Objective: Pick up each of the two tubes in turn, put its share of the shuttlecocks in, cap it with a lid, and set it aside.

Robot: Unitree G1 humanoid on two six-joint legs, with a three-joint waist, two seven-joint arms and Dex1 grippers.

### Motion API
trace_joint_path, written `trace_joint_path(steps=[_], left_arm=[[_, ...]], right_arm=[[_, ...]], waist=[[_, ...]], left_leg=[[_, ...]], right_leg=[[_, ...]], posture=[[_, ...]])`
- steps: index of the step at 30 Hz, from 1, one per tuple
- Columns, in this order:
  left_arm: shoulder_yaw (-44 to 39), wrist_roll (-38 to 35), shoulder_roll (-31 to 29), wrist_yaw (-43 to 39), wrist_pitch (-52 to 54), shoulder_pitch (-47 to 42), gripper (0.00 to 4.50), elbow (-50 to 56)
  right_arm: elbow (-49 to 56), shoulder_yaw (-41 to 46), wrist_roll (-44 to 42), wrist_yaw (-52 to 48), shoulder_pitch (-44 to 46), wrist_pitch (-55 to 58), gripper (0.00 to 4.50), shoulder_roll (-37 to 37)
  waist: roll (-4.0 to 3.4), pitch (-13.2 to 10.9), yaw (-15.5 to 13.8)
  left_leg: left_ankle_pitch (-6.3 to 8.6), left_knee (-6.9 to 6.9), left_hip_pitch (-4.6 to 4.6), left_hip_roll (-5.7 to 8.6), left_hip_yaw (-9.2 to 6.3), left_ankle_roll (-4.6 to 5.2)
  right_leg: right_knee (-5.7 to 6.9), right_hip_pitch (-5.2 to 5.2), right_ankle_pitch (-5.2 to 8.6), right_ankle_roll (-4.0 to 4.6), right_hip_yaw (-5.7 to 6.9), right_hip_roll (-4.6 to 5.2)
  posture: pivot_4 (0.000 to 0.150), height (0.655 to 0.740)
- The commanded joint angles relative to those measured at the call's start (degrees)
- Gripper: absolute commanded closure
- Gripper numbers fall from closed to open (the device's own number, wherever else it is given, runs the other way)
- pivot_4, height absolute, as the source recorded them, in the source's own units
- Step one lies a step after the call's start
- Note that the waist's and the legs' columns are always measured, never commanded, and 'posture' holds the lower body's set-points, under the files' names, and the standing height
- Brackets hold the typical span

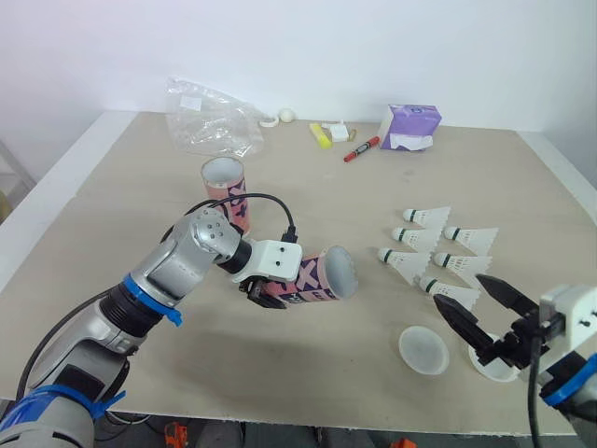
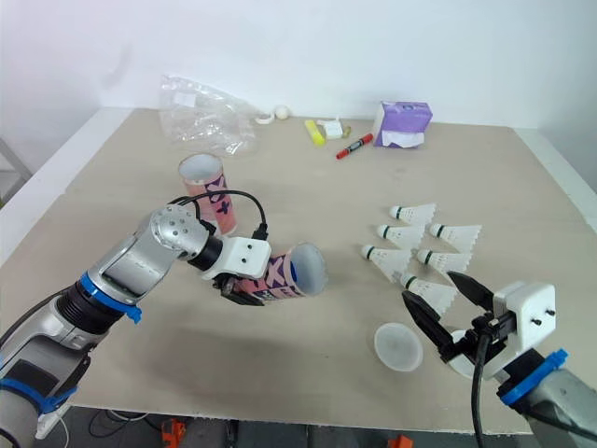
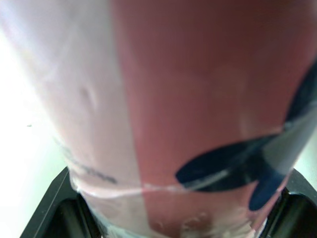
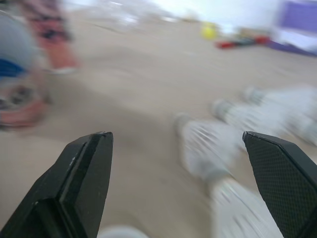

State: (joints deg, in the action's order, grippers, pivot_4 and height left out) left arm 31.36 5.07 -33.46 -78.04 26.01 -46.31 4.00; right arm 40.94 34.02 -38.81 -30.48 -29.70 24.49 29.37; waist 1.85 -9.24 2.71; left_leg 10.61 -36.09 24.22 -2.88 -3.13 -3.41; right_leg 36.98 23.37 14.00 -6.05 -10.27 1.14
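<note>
Tube (image 1: pixel 322 278): on its side over the table (image 1: pixel 112 187), open mouth facing the shuttlecocks.
Left gripper (image 1: pixel 270 293): clamped across the tube's end away from the mouth.
Second tube (image 1: pixel 224 189): upright, just behind.
Shuttlecocks (image 1: pixel 438 250): six, clustered on the table.
Right gripper (image 1: pixel 460 292): fingers spread wide, empty, just beside the nearest shuttlecock.
Lid (image 1: pixel 423 349): flat, near the right gripper.

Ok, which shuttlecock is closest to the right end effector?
On the right side of the table, six shuttlecocks lie in two rows. Take the front shuttlecock, nearest the table's near edge, directly before the open right end effector.
</note>
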Motion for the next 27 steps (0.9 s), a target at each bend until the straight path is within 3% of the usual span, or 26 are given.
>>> trace_joint_path(steps=[1,27], left_arm=[[1.2,0.4,0.8,0.1,0.9,-0.2,1.4,0.0],[0.0,0.2,0.5,2.0,1.7,0.9,1.4,1.2]], right_arm=[[1.4,1.0,2.2,3.6,-1.1,-1.4,0.0,-2.5],[-9.5,-5.4,-1.7,4.6,7.2,6.7,0.0,-3.1]], waist=[[-0.05,0.0,0.0],[-0.12,0.1,0.0]], left_leg=[[0.0,-0.03,0.0,0.01,0.01,0.0],[0.0,0.0,0.03,0.15,0.0,0.0]], right_leg=[[0.0,-0.01,-0.01,0.01,0.0,0.02],[-0.01,-0.02,0.05,-0.02,0.01,0.18]], posture=[[0.15,0.74],[0.15,0.74]])
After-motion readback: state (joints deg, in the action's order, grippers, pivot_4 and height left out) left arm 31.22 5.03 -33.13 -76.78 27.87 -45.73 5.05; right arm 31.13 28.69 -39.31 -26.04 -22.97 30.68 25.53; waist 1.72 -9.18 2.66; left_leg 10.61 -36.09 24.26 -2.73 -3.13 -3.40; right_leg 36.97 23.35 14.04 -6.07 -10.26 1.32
